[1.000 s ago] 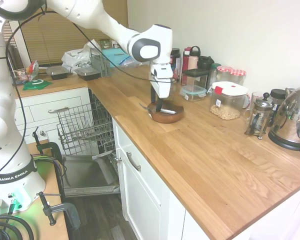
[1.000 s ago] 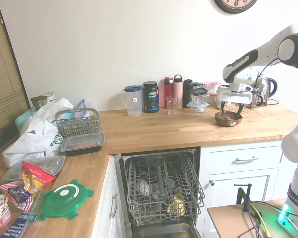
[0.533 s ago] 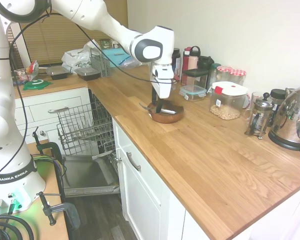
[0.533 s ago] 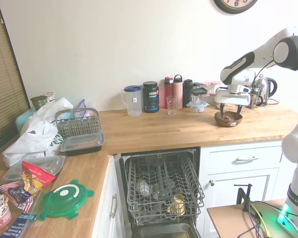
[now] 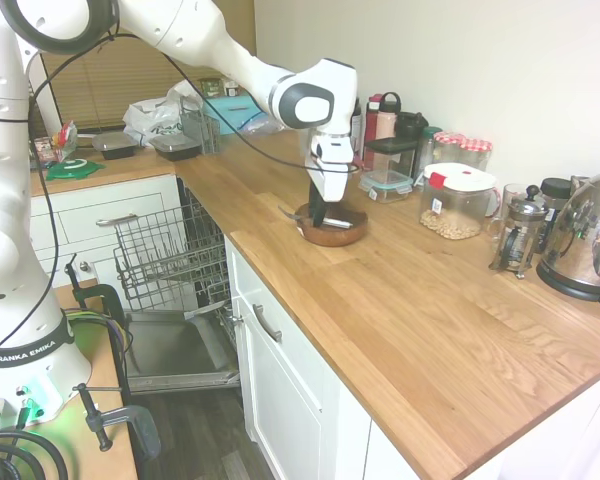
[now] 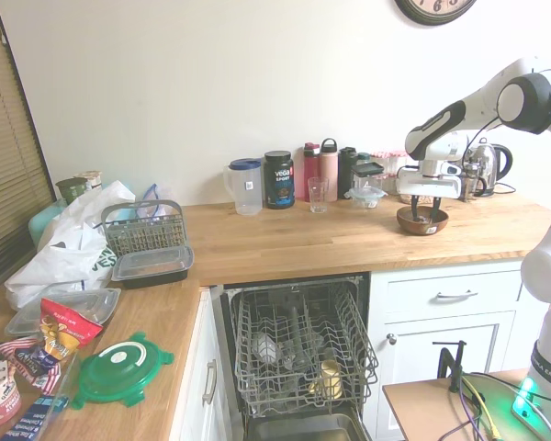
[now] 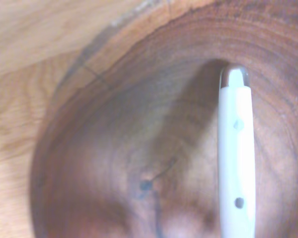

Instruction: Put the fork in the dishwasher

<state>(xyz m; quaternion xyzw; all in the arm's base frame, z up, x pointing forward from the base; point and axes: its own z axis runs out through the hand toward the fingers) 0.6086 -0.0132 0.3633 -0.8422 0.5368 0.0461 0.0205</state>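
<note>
- Wooden countertop (image 5: 420, 300), L-shaped
- Brown bowl (image 5: 332, 226) mid-counter
- Far wall: bottles (image 6: 326, 170), kettle (image 5: 590, 240), jar of nuts (image 5: 453, 205)
- Left run: green lid (image 6: 121, 363), grey basket (image 6: 142, 230)

The first exterior view looks from high at the near end of the counter (image 5: 400, 300), along its length toward the far corner and blinds; the arm comes in from the picture's left, and the open dishwasher (image 5: 170, 290) lies lower left. The second exterior view faces the wall squarely from across the room, with the dishwasher (image 6: 298, 349) bottom centre and the arm entering from the right. Both share the counter, the dishwasher rack and the bowl (image 5: 332, 226) (image 6: 422, 220). The wrist view looks straight down into the bowl (image 7: 114, 163) from very close, blurred.
</note>
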